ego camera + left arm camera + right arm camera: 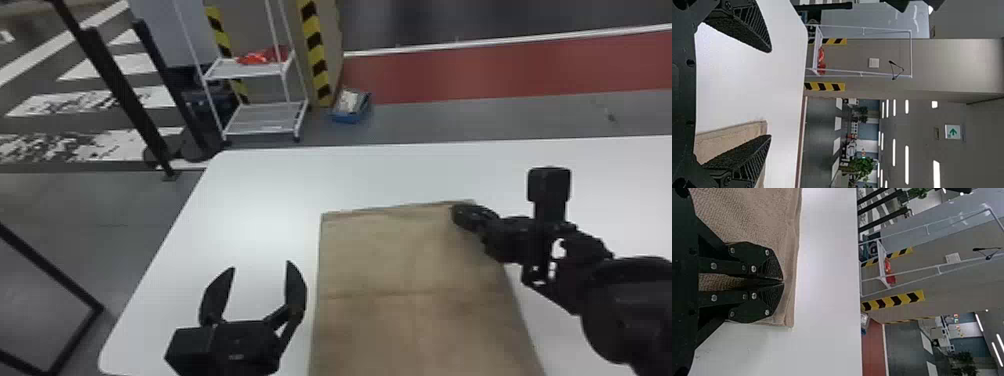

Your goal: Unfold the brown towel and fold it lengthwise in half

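Note:
The brown towel (400, 280) lies flat on the white table, a long piece with a crosswise crease, its near end running out at the bottom edge. At its far right corner is my right gripper (456, 212). In the right wrist view that gripper (783, 281) has its fingertips together over the towel (762, 215), close to the hem; whether cloth is pinched between them cannot be told. My left gripper (261, 265) stands open left of the towel's left edge. The left wrist view has the left gripper (770, 94) with fingers wide apart, one in front of the towel (730, 137).
The white table (250, 200) extends around the towel, with its left edge beyond my left gripper. Past the far edge stand a white wire rack (265, 120), a blue box (351, 107) and striped posts on the floor.

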